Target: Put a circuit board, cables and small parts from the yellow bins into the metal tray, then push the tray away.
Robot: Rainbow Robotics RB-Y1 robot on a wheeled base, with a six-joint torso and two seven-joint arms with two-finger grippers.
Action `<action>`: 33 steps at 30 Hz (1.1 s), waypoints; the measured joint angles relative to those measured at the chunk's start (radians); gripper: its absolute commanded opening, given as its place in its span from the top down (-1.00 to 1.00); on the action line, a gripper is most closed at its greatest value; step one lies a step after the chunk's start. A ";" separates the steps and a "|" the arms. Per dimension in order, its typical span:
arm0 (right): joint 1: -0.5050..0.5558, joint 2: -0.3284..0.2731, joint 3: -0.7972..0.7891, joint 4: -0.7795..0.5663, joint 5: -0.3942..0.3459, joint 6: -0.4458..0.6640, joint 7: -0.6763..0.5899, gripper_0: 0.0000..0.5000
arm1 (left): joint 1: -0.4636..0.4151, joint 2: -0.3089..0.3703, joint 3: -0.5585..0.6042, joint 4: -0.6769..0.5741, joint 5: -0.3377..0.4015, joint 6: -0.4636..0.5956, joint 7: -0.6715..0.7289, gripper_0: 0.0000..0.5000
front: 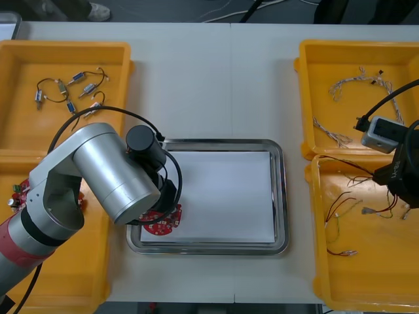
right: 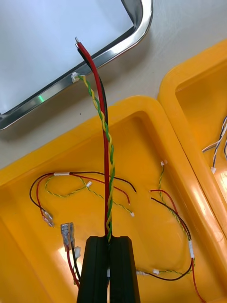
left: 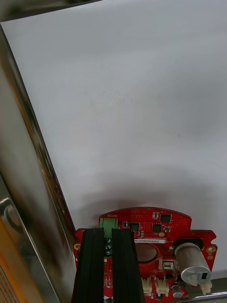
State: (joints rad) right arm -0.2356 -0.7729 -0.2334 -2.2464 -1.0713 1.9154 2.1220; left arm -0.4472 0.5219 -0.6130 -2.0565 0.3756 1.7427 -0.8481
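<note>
My left gripper (left: 108, 230) is shut on the edge of a round red circuit board (left: 156, 227), over the white inside of the metal tray (left: 38, 189). From the front, that board (front: 162, 224) lies at the tray's (front: 283, 196) near left corner, partly under my left arm (front: 105, 170). My right gripper (right: 109, 238) is shut on a bundle of cables (right: 101, 118): red, black and a twisted yellow-green pair. The bundle runs straight out from the fingers, above the near right yellow bin (right: 142, 156), and its ends point toward the tray's rim (right: 109, 54).
More red and yellow cables (front: 340, 209) lie in the near right bin (front: 357, 275). The far right bin (front: 314, 52) holds twisted blue and white cables (front: 357, 85). Small metal parts (front: 69, 88) on black leads sit in the far left bin. Another circuit board (front: 19, 190) lies in the near left bin.
</note>
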 measured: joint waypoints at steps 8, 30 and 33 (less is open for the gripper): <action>0.000 0.054 0.000 -0.017 0.037 0.000 -0.010 1.00 | 0.002 0.001 0.000 0.000 -0.002 0.000 0.000 0.35; -0.001 0.065 0.008 -0.026 0.049 0.001 -0.048 1.00 | 0.002 0.001 0.002 -0.007 0.015 0.001 0.000 -1.00; -0.002 0.065 0.008 -0.026 0.049 0.001 -0.049 1.00 | 0.002 0.001 0.020 -0.030 0.066 0.026 0.000 -1.00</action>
State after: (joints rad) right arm -0.2380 -0.7083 -0.2252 -2.2728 -1.0223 1.9159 2.0734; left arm -0.4451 0.5233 -0.5934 -2.0868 0.4416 1.7688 -0.8481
